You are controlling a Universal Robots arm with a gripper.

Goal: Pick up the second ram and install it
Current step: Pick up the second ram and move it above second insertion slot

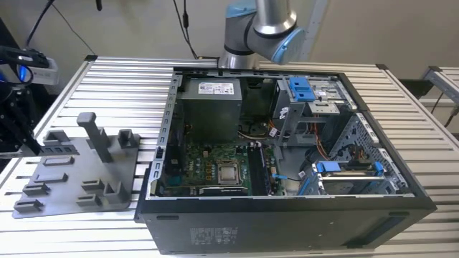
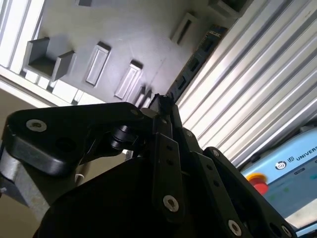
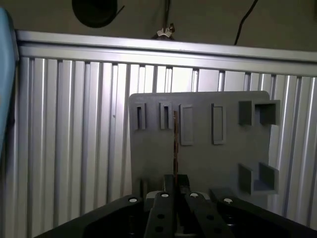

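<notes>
Pincer linkages are seen closest in both wrist views. Its fingers are pressed together on the second ram, which is pinched edge-on and sticks out past the fingertips. In the second wrist view the second ram is seen as a dark notched strip running away from the pincer tip.

The ram is held over the grey plastic tray, between two of its slotted blocks. Its far edge is clear of the tray. The tray is laid on the slatted aluminium counter, at the exterior view's left of the open PC case and well apart from the motherboard.

Step judged: the grasp is made and the pick-up is done or nearly done; the install is not started.

Next move, as a judgement:
- A straight lift is called for, so nothing is snagged on the raised blocks.
- The stick must be kept square in the grip on the way to the memory slots, just beside the CPU socket.
- The notch must be matched to the slot key and the stick pressed down evenly.

Which slots are already filled cannot be told.
</notes>
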